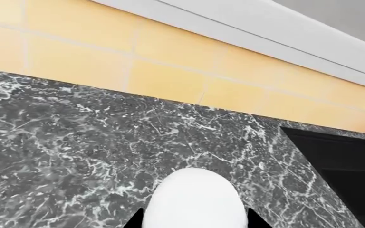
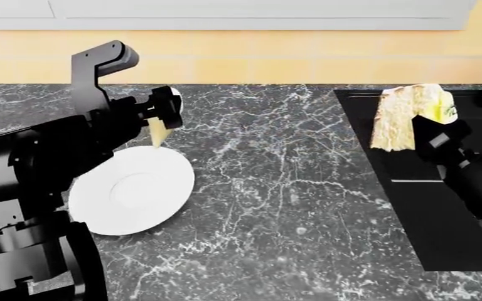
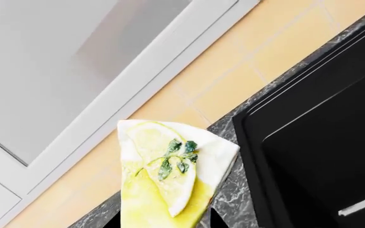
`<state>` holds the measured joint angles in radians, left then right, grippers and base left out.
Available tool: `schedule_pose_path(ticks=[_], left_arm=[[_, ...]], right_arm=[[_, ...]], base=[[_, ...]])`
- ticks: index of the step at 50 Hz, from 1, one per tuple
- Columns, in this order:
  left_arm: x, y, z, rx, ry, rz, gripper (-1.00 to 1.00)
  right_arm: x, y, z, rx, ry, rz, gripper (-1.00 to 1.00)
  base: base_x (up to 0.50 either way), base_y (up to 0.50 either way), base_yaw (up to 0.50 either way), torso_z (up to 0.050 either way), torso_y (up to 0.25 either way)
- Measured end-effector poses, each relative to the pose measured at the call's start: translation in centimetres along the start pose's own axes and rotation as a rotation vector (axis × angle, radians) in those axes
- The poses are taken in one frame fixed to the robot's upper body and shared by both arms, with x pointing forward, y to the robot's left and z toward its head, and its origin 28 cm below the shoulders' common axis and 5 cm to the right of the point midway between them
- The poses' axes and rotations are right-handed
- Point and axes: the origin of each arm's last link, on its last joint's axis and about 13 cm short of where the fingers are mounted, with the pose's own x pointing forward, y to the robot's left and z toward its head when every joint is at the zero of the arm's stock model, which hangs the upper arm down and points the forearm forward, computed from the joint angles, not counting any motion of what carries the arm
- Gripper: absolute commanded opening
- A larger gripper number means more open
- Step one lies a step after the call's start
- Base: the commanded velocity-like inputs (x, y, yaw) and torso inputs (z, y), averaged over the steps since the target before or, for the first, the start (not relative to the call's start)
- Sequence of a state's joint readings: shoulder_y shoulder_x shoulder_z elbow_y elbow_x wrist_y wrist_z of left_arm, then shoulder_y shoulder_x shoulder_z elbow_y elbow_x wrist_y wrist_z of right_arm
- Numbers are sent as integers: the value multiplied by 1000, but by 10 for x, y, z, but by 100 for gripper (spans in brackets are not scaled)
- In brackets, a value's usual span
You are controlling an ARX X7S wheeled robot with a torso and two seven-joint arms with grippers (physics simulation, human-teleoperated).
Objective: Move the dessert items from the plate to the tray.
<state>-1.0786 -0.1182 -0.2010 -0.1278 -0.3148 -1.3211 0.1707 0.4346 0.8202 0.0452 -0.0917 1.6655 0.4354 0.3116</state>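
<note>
My left gripper point(image 2: 167, 108) is closed on the cone-shaped pastry point(image 2: 158, 133), holding it in the air with its narrow tan tip pointing down, just above the far edge of the white plate point(image 2: 132, 191). In my left wrist view the pastry's white end point(image 1: 196, 199) fills the space between my dark fingertips point(image 1: 254, 219), with the grey marble desk point(image 1: 74, 137) beneath and the yellow tiled wall point(image 1: 169, 61) beyond it. The plate below this gripper lies bare on the desk, neither dessert resting on it

My right gripper point(image 2: 433, 136) is clamped on the cake wedge point(image 2: 408, 116), which it holds raised over the black sink point(image 2: 408, 219). The wedge stands just ahead of the gripper, its cream-and-tan layered side turned toward my head camera and its yellow glazed top toward the gripper. My right wrist view shows that glaze up close: a lemon slice point(image 3: 163, 166) with small green leaves point(image 3: 177, 156) on it, the wedge rising between my fingers, whose tips are mostly cut off at the frame edge. Beside the wedge in that view runs the sink's rim point(image 3: 249, 142), and past it the tiled wall and a white cabinet front point(image 3: 74, 71)

Whether the wedge touches the sink floor I cannot tell
</note>
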Motion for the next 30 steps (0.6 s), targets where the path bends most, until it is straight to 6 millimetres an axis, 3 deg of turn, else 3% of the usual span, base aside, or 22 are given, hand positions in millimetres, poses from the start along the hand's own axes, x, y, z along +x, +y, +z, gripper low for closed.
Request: schedule_pose_path(ticks=[30], left_arm=[[1,-3,1,1,-5,-5,-100]], right_arm=[[0,0,2,8,-10,1,-100]], base=[[0,-500,0,0,0]])
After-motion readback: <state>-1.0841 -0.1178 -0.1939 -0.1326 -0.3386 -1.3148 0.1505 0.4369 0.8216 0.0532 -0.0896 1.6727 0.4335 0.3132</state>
